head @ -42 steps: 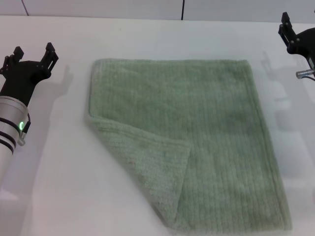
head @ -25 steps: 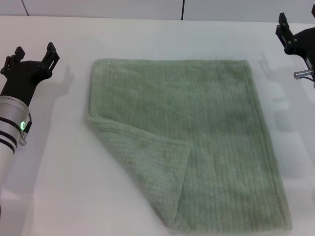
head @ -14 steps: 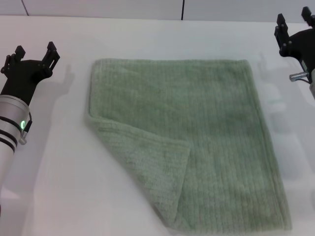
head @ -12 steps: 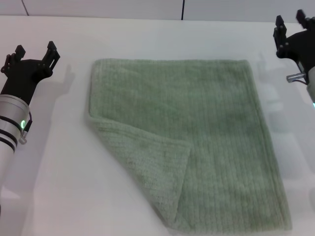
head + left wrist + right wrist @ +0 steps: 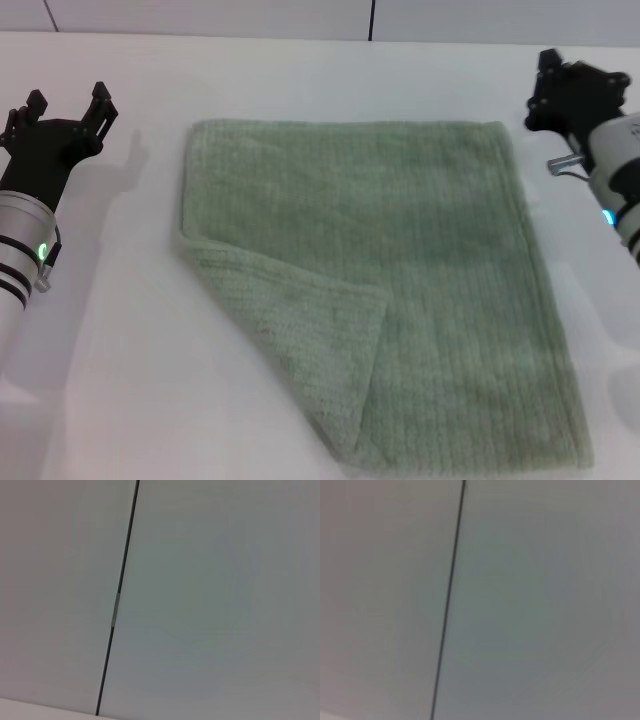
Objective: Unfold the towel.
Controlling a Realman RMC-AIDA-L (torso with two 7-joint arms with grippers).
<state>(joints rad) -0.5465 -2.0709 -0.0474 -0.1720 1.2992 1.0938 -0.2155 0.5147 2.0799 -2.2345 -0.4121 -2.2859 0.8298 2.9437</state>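
The pale sage-green towel [image 5: 400, 260] lies flat on the white table [image 5: 120, 380] in the head view. Its near left corner is folded over onto the cloth as a triangular flap [image 5: 300, 340]. My left gripper [image 5: 67, 98] is open and empty, above the table to the left of the towel's far left corner and apart from it. My right gripper [image 5: 572, 68] is nearly closed and empty, just right of the towel's far right corner and not touching it. Neither wrist view shows the towel or any fingers.
Both wrist views show only a pale wall panel with a dark vertical seam [image 5: 116, 610] [image 5: 447, 605]. The same wall with a seam [image 5: 371, 20] stands behind the table's far edge.
My right gripper has moved left and a little down, from the frame's right edge to beside the towel's far right corner. The left gripper and the towel have hardly moved.
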